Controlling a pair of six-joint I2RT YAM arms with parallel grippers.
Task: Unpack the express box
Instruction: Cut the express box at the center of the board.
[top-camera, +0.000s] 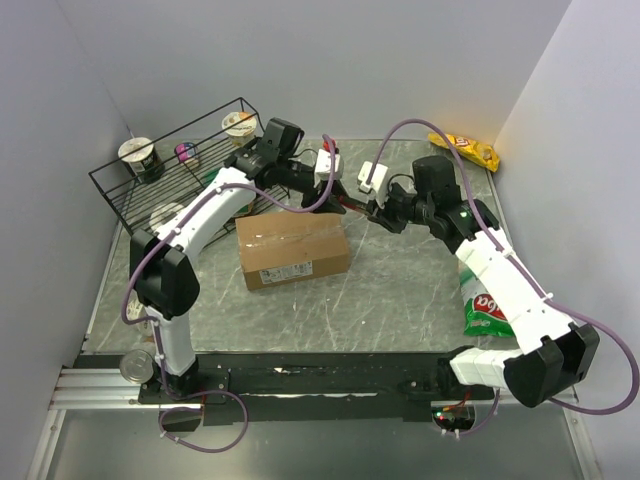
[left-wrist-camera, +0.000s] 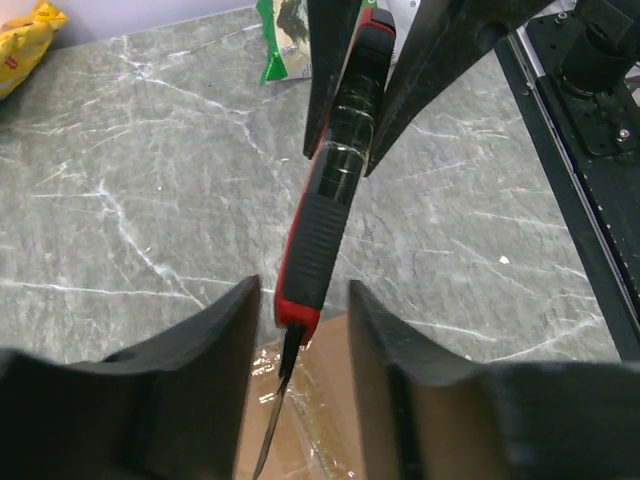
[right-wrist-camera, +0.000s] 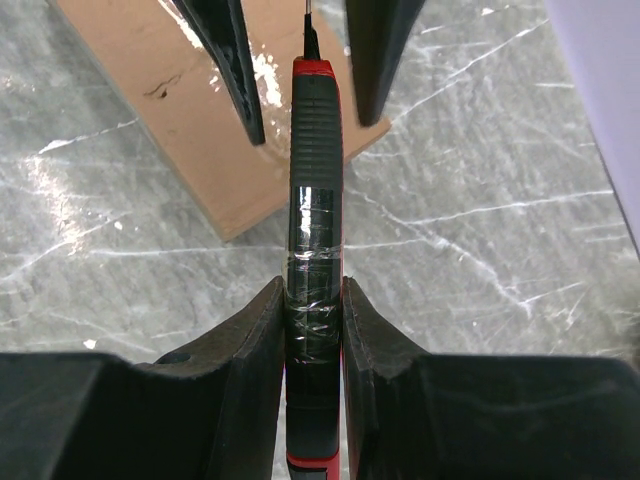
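Right wrist view: right pincer clamps the knife, left pincer open astride its blade end, above the box on the desk, likely light, stiff, tape-slick; hold its edges.

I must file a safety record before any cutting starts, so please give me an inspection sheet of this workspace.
Surface: grey marbled table, no spill seen.
Job's things: express box, flaps closed, clear tape on top.
Clutter: yellow bag at the back; green bag partly under the right arm; can beside the left arm's base; wire rack holding cups.
Grippers: right gripper shut on the knife, blade out near the box's edge; left gripper open, fingers either side of the knife's blade end.
Cables: purple cables loop off both arms, none on the box.
Surroundings: white walls; nothing else seen.
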